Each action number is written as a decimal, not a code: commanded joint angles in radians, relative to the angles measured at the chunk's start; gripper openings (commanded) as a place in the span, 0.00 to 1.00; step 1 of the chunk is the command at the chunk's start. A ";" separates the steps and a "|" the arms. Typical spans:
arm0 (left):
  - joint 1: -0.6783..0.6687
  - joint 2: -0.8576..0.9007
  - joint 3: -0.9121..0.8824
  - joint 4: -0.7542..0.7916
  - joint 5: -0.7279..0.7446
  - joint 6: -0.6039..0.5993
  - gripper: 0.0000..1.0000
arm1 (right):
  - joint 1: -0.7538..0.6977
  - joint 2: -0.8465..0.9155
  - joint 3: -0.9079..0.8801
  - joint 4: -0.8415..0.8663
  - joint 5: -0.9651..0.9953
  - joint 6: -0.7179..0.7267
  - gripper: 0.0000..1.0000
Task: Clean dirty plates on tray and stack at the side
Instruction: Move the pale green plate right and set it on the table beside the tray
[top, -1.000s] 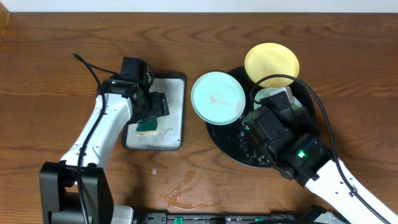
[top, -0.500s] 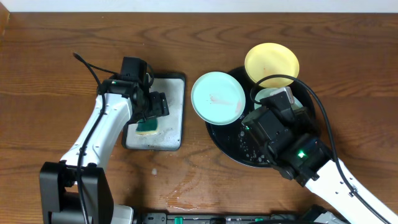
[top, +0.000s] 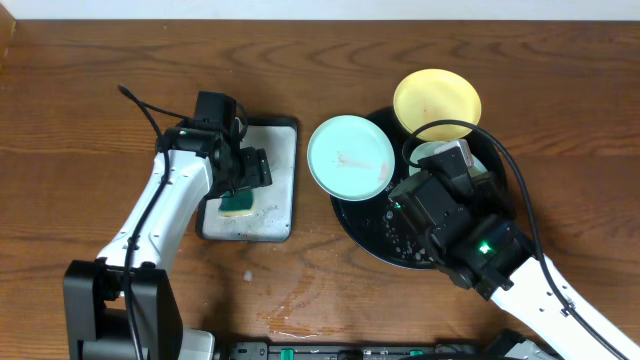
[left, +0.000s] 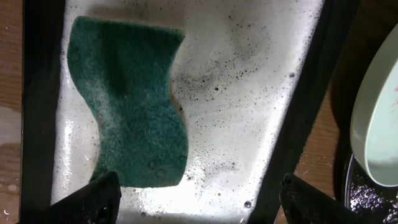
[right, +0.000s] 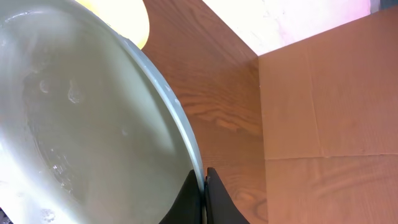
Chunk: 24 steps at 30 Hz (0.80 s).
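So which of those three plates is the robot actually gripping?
The mint plate half hidden under the right arm: its fingers pinch its rim. The other mint plate and the yellow plate lie free.

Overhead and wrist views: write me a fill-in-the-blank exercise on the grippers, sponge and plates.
The left gripper's jaws stand ___ above the sponge. The right gripper is shut on a mint-green plate's ___. The far plate at the black tray's edge is ___ in colour. Missing: open; rim; yellow.
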<state>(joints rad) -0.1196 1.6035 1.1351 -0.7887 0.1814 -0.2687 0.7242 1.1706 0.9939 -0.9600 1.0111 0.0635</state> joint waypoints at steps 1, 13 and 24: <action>0.002 -0.014 0.002 -0.006 0.002 0.003 0.82 | 0.009 -0.015 0.016 0.010 0.039 0.020 0.01; 0.002 -0.014 0.002 -0.006 0.002 0.003 0.82 | -0.032 -0.014 0.016 0.031 -0.066 0.121 0.01; 0.002 -0.014 0.002 -0.006 0.002 0.003 0.82 | -0.085 -0.008 0.016 0.012 -0.029 0.177 0.01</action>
<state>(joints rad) -0.1196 1.6035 1.1351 -0.7891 0.1814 -0.2687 0.6758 1.1706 0.9939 -0.9512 0.9325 0.1528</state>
